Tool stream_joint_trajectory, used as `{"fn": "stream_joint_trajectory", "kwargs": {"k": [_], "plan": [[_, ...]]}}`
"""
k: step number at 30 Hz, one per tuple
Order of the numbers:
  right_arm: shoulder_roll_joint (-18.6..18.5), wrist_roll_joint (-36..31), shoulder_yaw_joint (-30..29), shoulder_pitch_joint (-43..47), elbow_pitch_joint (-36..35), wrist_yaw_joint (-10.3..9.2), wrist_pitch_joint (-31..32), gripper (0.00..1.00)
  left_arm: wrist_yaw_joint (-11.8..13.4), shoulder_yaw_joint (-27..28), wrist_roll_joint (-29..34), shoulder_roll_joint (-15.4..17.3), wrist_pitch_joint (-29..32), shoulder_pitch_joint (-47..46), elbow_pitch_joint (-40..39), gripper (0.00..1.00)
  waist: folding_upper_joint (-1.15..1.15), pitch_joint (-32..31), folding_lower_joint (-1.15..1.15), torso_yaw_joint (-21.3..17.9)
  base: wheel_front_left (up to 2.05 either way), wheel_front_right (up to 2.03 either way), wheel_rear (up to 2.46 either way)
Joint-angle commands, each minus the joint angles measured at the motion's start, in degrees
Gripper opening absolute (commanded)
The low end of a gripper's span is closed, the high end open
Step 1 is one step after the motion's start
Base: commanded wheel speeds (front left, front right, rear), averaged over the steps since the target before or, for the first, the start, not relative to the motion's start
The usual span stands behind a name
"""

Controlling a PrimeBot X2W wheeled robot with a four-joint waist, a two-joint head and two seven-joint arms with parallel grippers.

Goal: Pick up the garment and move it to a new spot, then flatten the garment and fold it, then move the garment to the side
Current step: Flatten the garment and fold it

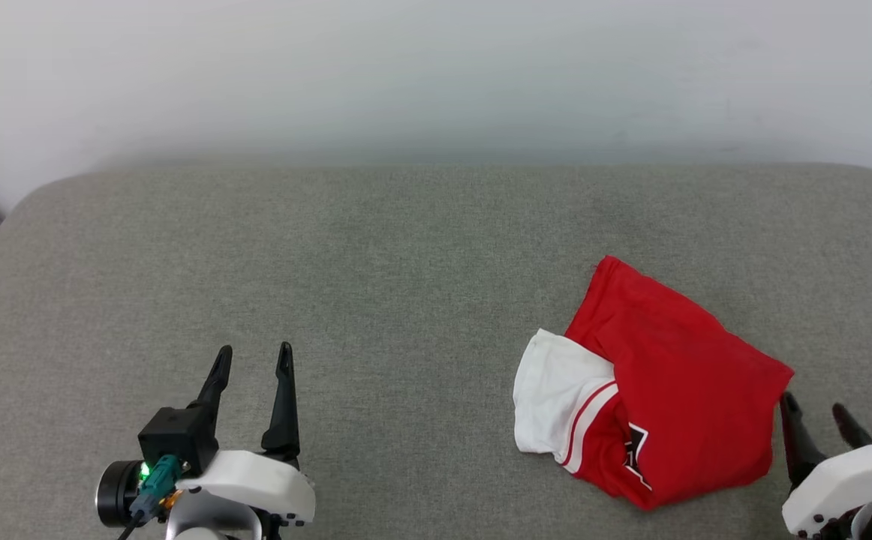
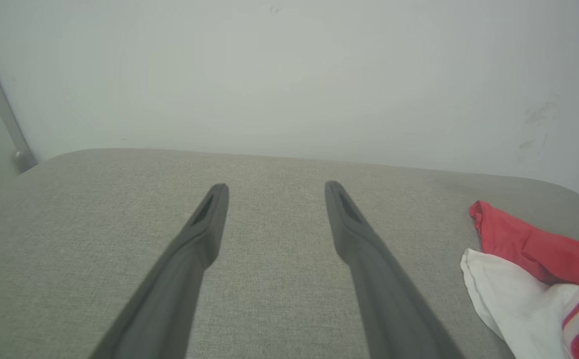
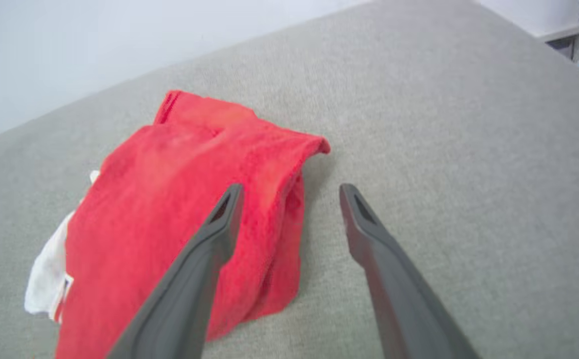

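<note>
Red garment (image 1: 676, 375), folded into a small, thick bundle. Lying on the right half of the grey worktop (image 1: 406, 262), close to the near edge. Mostly plain red on top, a little wrinkled. One white sleeve (image 1: 556, 394) sticking out from under the red part. Thin red and white stripes (image 1: 584, 420) right where the white meets the red. A small bit of black lettering (image 1: 635, 450) with white edges peeking out next to the stripes.

Long way of the bundle going from a far corner down toward the robot, leaning a little to the right as it comes nearer. Sleeve pointing to the robot's left.

Lettering mostly tucked into the fold, so too little to read. In the left wrist view, bundle cut off by the right edge, with just some red and some white sleeve in the picture.

Left jaws spread apart with nothing between them, low on the left in the head view, over bare worktop and well apart from the bundle. Right jaws spread apart too, holding nothing, just beside the bundle's right edge. In the right wrist view, one dark finger (image 3: 195, 269) crossing in front of the red cloth; hard to tell whether touching it or just above it. Pale body behind the right jaws cut off by the corner of the head view.
</note>
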Motion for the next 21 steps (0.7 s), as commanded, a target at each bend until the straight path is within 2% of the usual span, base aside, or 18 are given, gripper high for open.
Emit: {"fn": "stream_joint_trajectory", "kwargs": {"k": [1, 8, 15, 21], "plan": [[0.03, -1.24, 0.32, 0.52, -1.75, -0.02, -1.63, 1.0, 0.29, 0.13, -0.26, 0.36, 0.23, 1.07, -0.08, 1.0, 0.0, -0.83, 0.01, 0.16, 0.0, 0.0, 0.0], [0.03, -4.42, 4.63, 2.35, -10.8, -0.02, -7.63, 1.0, 0.9, 0.23, -0.62, 1.1, 0.87, 2.92, -0.46, 1.0, 0.0, -2.48, 0.01, 0.03, 0.0, 0.0, 0.0], [0.03, -4.89, 10.86, 5.39, -15.88, -0.02, -8.76, 1.0, 1.29, -0.05, -0.69, 1.73, 1.87, 3.99, -0.63, 1.0, 0.0, -3.31, 0.01, -0.67, 0.0, 0.0, 0.0], [0.02, -4.14, 13.76, 6.34, -17.89, -0.02, -8.7, 1.0, 1.78, -1.05, 0.43, 2.27, 3.48, 2.49, -1.52, 1.0, 0.0, -3.15, 0.01, -1.55, 0.0, 0.0, 0.0]]}}
